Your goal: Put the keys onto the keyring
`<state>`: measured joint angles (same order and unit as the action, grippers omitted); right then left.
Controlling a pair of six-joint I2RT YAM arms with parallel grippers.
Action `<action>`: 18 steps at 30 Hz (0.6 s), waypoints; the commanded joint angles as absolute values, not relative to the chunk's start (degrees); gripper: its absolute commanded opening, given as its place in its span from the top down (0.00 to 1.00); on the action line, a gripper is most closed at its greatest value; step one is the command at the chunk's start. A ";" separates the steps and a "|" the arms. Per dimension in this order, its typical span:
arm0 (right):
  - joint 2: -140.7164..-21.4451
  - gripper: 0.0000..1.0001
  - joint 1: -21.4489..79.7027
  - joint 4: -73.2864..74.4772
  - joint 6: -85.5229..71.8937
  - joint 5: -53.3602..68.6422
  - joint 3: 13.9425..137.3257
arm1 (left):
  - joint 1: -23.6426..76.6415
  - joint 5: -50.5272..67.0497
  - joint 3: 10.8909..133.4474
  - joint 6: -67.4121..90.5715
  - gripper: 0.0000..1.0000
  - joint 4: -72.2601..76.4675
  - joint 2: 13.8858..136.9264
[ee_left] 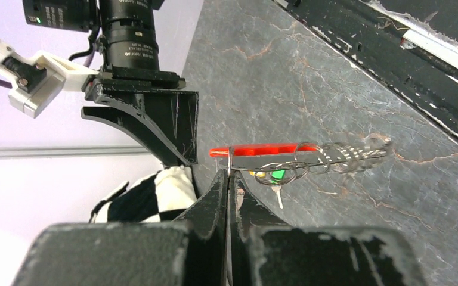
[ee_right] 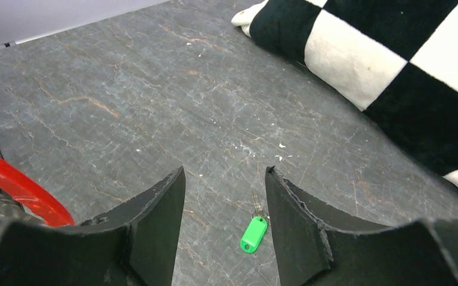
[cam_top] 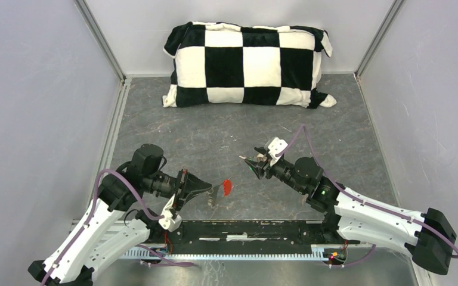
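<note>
Now | left fingers [ee_left: 212, 202] pinch keyring [ee_left: 256, 149] | right fingers [ee_right: 155, 220] apart above green key [ee_right: 253, 233] on table [ee_right: 125, 107]

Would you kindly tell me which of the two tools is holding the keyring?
The left tool: it is pinched shut on the keyring, while the right tool stands open and empty above the green key.

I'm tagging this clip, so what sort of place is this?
Probably a robotics lab test cell: pale grey walls on aluminium frame posts enclose a grey marbled tabletop, two white-and-black robot arms are bolted at its near edge, and a black-and-white checkered pillow lies at the back.
</note>
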<state>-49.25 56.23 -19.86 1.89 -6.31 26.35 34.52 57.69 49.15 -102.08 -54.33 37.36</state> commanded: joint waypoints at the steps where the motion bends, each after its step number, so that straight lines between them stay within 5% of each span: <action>1: -48.90 0.42 55.41 -24.52 0.86 -5.88 25.69 | 34.70 62.73 49.43 -107.08 0.98 -53.96 37.19; 7: -49.06 0.41 54.33 -25.38 0.09 -4.01 25.05 | 34.63 67.11 51.46 -101.29 0.98 -53.61 39.28; 18: -43.77 0.40 54.23 -27.43 3.51 11.02 28.89 | 34.63 74.12 49.87 -49.83 0.98 -24.48 40.42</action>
<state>-45.93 54.30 -23.46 1.67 1.93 24.95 34.52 68.99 49.39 -71.18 -38.65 39.92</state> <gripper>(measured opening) 0.596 0.037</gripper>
